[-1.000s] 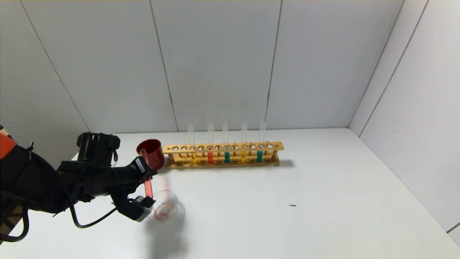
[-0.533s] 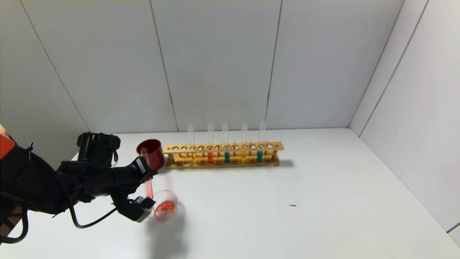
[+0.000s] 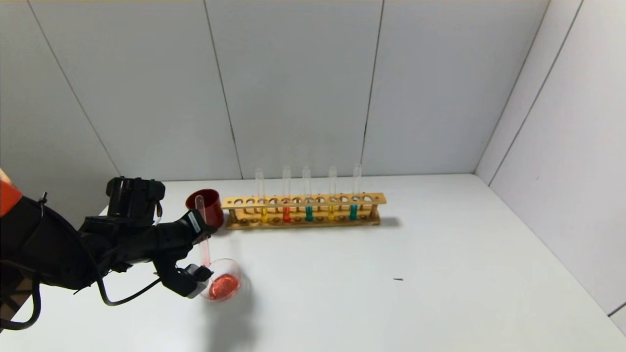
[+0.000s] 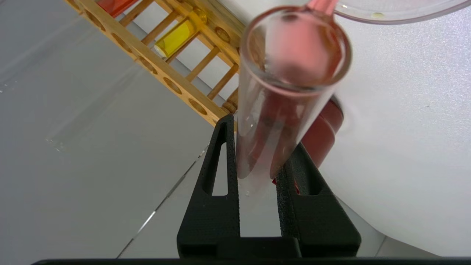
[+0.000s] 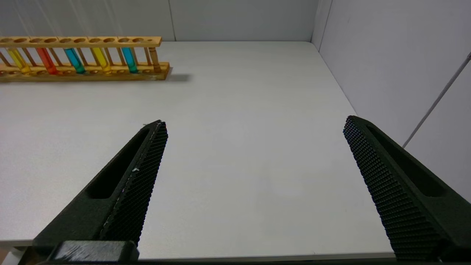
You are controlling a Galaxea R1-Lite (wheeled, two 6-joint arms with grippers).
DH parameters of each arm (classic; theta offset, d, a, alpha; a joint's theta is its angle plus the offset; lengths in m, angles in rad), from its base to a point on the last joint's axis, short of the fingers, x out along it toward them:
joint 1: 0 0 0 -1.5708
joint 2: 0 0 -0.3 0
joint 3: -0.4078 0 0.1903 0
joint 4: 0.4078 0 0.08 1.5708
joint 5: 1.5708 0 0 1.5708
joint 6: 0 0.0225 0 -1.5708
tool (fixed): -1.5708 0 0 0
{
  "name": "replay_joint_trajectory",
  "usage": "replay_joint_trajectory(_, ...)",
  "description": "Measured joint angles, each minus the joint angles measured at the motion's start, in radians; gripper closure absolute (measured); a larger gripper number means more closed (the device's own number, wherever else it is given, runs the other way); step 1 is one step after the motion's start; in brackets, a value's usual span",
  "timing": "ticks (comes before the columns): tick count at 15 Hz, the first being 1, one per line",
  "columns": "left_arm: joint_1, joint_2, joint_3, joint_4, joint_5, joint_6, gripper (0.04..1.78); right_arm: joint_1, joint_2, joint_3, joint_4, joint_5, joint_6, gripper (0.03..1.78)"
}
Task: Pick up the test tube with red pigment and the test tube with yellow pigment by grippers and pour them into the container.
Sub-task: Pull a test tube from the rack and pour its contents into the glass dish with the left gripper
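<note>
Lower left of the head view: the glass dish holds red liquid as the left gripper clamps the tilted, still-pouring red-pigment tube; yellow tube racked behind, the red cup beside. Right gripper gapes.

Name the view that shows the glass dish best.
The head view: the glass dish shows whole on the table, red liquid inside, below the tube in the left gripper. The left wrist view catches only its rim; the right wrist view misses it.
</note>
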Motion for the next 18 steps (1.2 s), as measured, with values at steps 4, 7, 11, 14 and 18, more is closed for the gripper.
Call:
replay_joint_trajectory(4,-0.014,-0.004,0.000,-0.006,0.000,0.049,1.49,0.000,0.000,0.000,0.000,0.000,0.000,0.06)
replay_joint_trajectory(7,-0.016,-0.008,0.007,-0.035,0.000,0.096,1.49,0.000,0.000,0.000,0.000,0.000,0.000,0.06)
replay_joint_trajectory(11,-0.016,-0.015,0.011,-0.043,0.006,0.121,1.49,0.000,0.000,0.000,0.000,0.000,0.000,0.06)
replay_joint_trajectory(14,-0.024,-0.023,0.011,-0.043,0.007,0.159,1.49,0.000,0.000,0.000,0.000,0.000,0.000,0.06)
replay_joint_trajectory(18,-0.046,-0.037,0.012,-0.061,0.013,0.189,1.49,0.000,0.000,0.000,0.000,0.000,0.000,0.06)
